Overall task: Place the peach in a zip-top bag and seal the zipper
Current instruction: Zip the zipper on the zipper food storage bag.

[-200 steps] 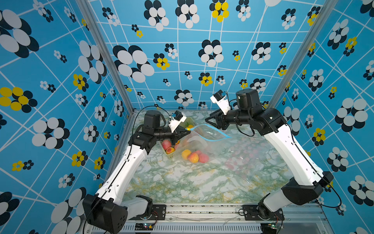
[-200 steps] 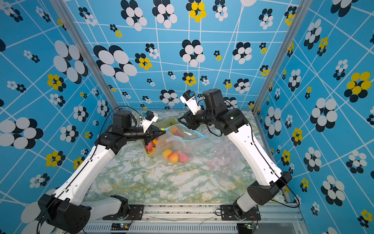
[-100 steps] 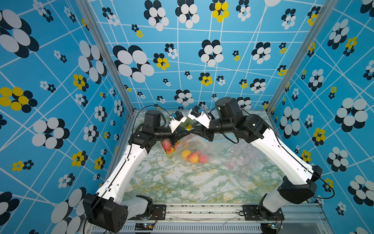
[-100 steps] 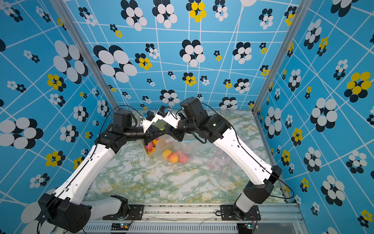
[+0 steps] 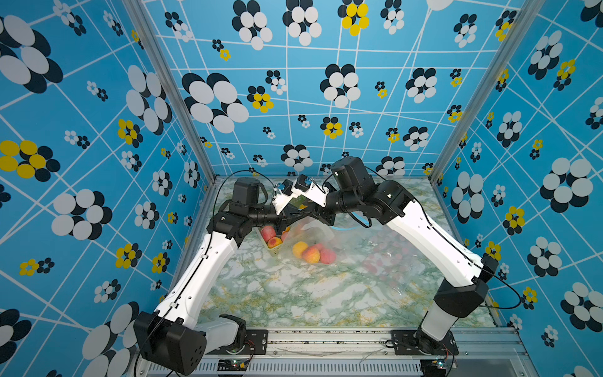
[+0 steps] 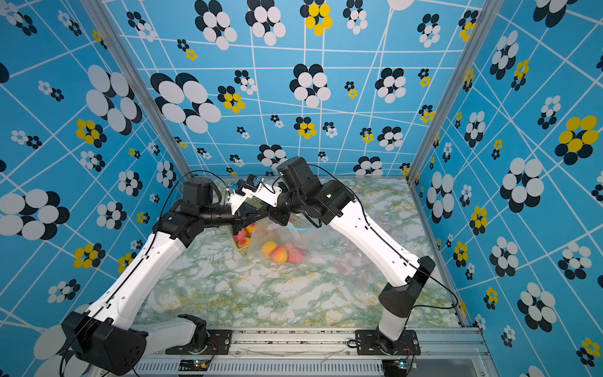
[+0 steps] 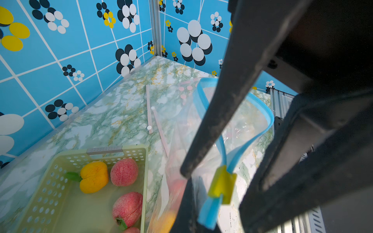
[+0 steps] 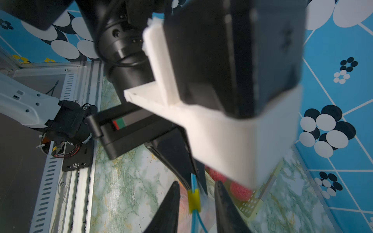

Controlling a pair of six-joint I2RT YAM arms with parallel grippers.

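A clear zip-top bag (image 5: 318, 233) with a blue zipper hangs over the table, with peaches (image 5: 311, 255) lying in its bottom. My left gripper (image 5: 286, 218) is shut on the zipper's end (image 7: 210, 213), beside the yellow slider (image 7: 222, 184). My right gripper (image 8: 196, 182) faces it, open. Its fingers (image 8: 171, 207) stand on either side of the slider (image 8: 194, 198) with a gap on each side. The zipper track (image 7: 262, 113) past the slider gapes open. Both top views show the grippers meeting tip to tip, the right gripper (image 6: 257, 216) against the left gripper (image 6: 243, 221).
A pale green basket (image 7: 60, 161) with more peaches (image 7: 124, 171) and a yellow fruit (image 7: 93, 176) stands under the left wrist. A second clear bag with pink dots (image 5: 385, 258) lies flat to the right. The blue patterned walls close in on three sides.
My right arm has swung left from the far side of the bag's mouth to the left gripper, and its jaws have narrowed around the slider. The left arm has stayed put.
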